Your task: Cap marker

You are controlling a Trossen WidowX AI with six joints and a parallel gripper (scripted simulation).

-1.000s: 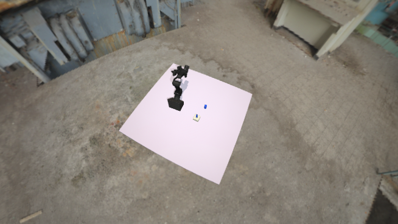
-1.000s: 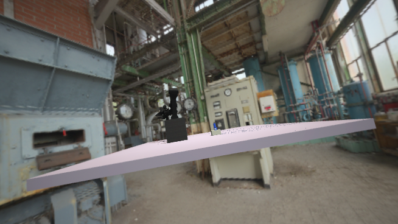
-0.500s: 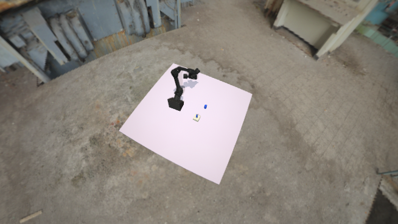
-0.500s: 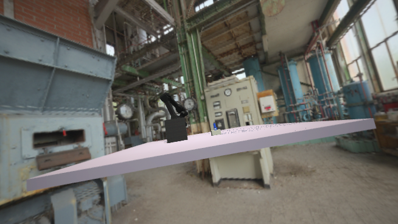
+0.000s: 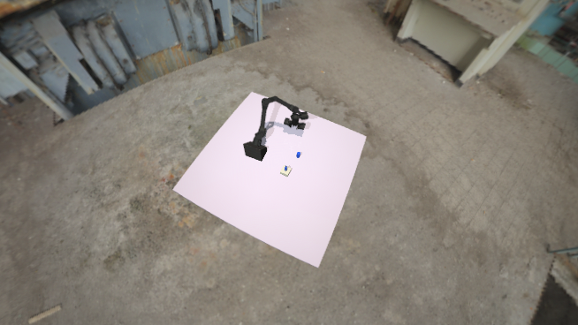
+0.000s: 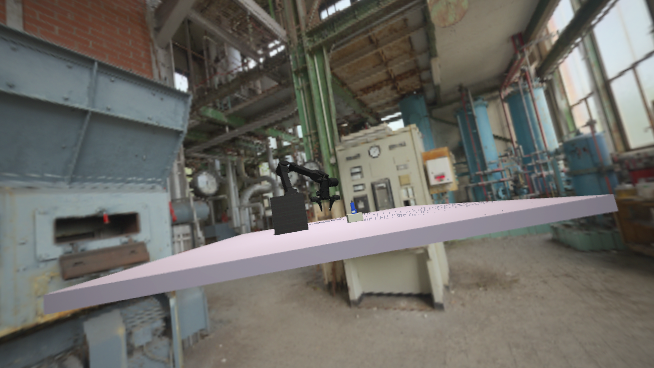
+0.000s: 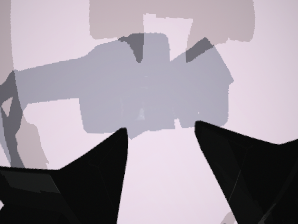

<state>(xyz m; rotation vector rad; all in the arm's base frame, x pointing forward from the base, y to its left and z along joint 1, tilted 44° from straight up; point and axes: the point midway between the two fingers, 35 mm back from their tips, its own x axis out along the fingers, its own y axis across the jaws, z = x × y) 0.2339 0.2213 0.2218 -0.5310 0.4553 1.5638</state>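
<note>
The blue marker (image 5: pixel 285 168) (image 6: pixel 353 208) stands upright in the pale yellow holder block (image 5: pixel 285 173) (image 6: pixel 355 218). The small blue cap (image 5: pixel 298 154) stands on the table a short way from the block, on the side towards the gripper in the top view. I cannot make out the cap separately in the exterior view, and it does not show in the wrist view. My gripper (image 5: pixel 294 126) (image 6: pixel 325 208) (image 7: pixel 161 130) is partly open and empty, pointing down above the table, off to the side of the cap and farther from the holder block.
The pale pink table top (image 5: pixel 265 199) (image 6: pixel 240 247) carries the black arm base (image 5: pixel 254 151) (image 6: pixel 290 215), beside the holder block. The arm's shadow (image 7: pixel 150 90) falls across the table in the wrist view. The table's far edge lies behind the gripper in the top view.
</note>
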